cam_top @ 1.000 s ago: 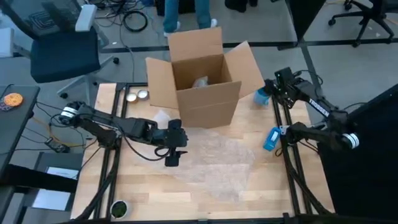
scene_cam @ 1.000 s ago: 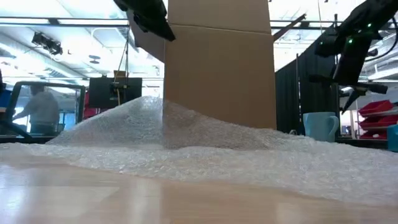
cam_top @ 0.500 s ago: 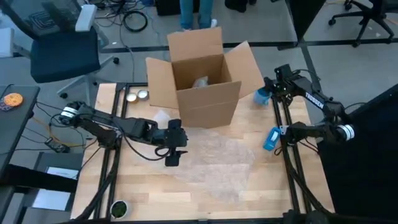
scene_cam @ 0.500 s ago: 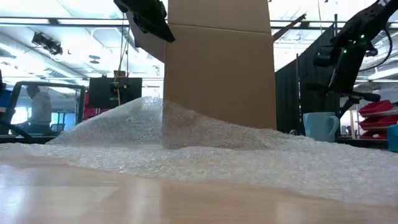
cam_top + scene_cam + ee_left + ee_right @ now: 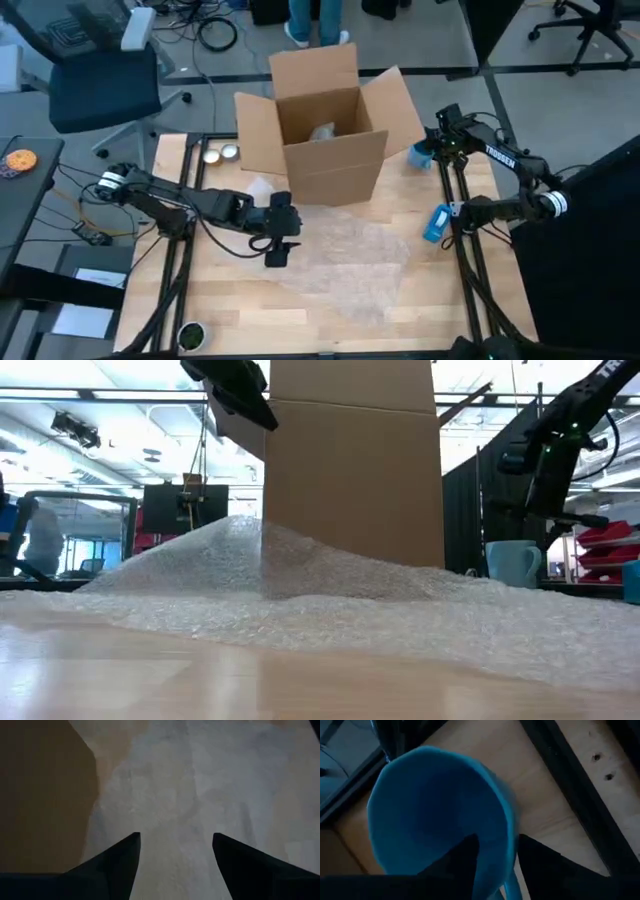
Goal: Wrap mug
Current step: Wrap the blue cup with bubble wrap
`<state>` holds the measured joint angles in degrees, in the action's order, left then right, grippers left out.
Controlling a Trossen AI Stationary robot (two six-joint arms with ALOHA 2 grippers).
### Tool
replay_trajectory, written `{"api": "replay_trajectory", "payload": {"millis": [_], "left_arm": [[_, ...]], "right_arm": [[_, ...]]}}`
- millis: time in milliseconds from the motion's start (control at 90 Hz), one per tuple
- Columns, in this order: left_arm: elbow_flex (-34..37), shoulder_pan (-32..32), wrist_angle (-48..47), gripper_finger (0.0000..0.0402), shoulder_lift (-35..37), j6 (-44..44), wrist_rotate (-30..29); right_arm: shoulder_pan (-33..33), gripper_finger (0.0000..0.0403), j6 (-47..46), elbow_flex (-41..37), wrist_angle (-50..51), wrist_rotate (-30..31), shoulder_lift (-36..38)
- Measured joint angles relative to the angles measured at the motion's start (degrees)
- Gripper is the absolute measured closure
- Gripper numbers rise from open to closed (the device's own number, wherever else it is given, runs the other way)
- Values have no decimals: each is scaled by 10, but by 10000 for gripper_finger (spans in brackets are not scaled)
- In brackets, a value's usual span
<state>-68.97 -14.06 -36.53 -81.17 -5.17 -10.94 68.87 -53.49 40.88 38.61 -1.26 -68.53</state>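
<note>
- High view: the wooden bench [image 5: 330,310] carries an open cardboard box [image 5: 325,125] at its far middle, flaps spread, with a pale bundle lying inside. A sheet of bubble wrap [image 5: 345,262] lies flat on the bench, near of the box and centre-right. The left tool [image 5: 277,257] hangs over the left edge of that sheet, the left arm reaching in from the left side. The right tool [image 5: 432,145] is at the far right corner of the bench, directly over the blue mug [image 5: 420,155], which stands just right of the box. A blue object [image 5: 436,222] sits at the right bench edge, nearer than the mug. Two small round tins [image 5: 220,153] rest on the bench left of the box.
- Low view: the bubble wrap [image 5: 330,610] rises in a low mound in front of the box [image 5: 355,475]. The mug [image 5: 512,563] stands upright on the bench at the right, beyond the wrap, with the right arm coming down above it. A person shows far off in the room at the left.
- Left wrist view: the left tool [image 5: 175,842] is released, fingers [image 5: 125,855] spread apart with nothing between them, above the bubble wrap [image 5: 200,785].
- Right wrist view: the right tool [image 5: 497,845] straddles the mug [image 5: 435,815] rim, one finger inside the cup and one outside; whether it is clenched on the wall cannot be told.
</note>
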Motion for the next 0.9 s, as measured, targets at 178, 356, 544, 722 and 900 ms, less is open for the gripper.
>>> {"api": "replay_trajectory", "payload": {"millis": [178, 356, 544, 722, 900], "left_arm": [[0, -6, -13, 167, 0, -5, 1], [0, -15, -22, 167, 0, -11, 1], [0, -22, -23, 167, 0, -11, 1], [0, -26, -54, 167, 0, -11, 1], [0, -32, -81, 167, 0, -29, 1]], "right_arm": [[-11, 334, -3, 0, 0, -3, 0], [-21, 375, -2, 0, 1, -5, 0], [-29, 399, 15, 0, 2, -29, 0], [-45, 399, 37, 0, 16, -57, 0], [-73, 401, 64, 0, 42, -71, 8]]}}
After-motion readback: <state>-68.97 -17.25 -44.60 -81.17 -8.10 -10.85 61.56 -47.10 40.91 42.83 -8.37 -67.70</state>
